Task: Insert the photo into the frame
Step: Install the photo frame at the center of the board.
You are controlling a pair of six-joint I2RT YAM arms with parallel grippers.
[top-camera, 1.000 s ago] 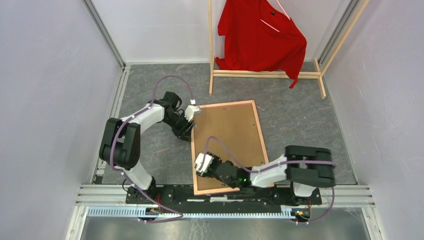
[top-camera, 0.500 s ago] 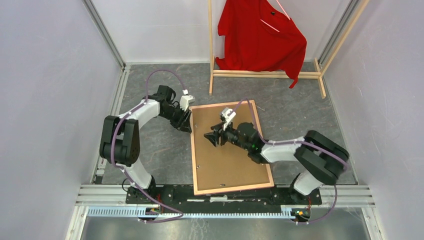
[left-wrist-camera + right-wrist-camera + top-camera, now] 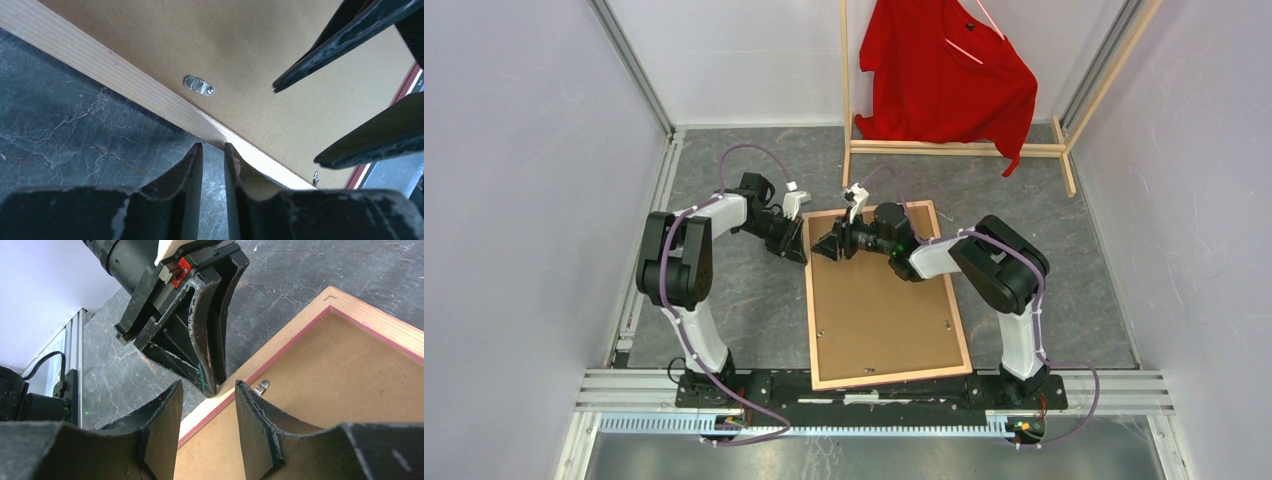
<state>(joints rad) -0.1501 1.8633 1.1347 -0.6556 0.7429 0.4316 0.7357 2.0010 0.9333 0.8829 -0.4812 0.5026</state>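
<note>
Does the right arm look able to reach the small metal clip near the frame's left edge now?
Probably yes: the right gripper hovers open close to the clip, with nothing between them. The left gripper, at the frame edge, stands near and may crowd it.

frame [image 3: 892,378] flat on table [image 3: 754,315], rack [image 3: 954,148] behind, backing board [image 3: 879,315] inside

Frame [image 3: 809,300] pale wood; backing board [image 3: 879,300] brown; shirt [image 3: 944,75] red.

Pale walls [image 3: 524,200] surround a grey marbled floor [image 3: 1044,240], a wooden rack [image 3: 954,148] holding a red shirt [image 3: 944,80].
</note>
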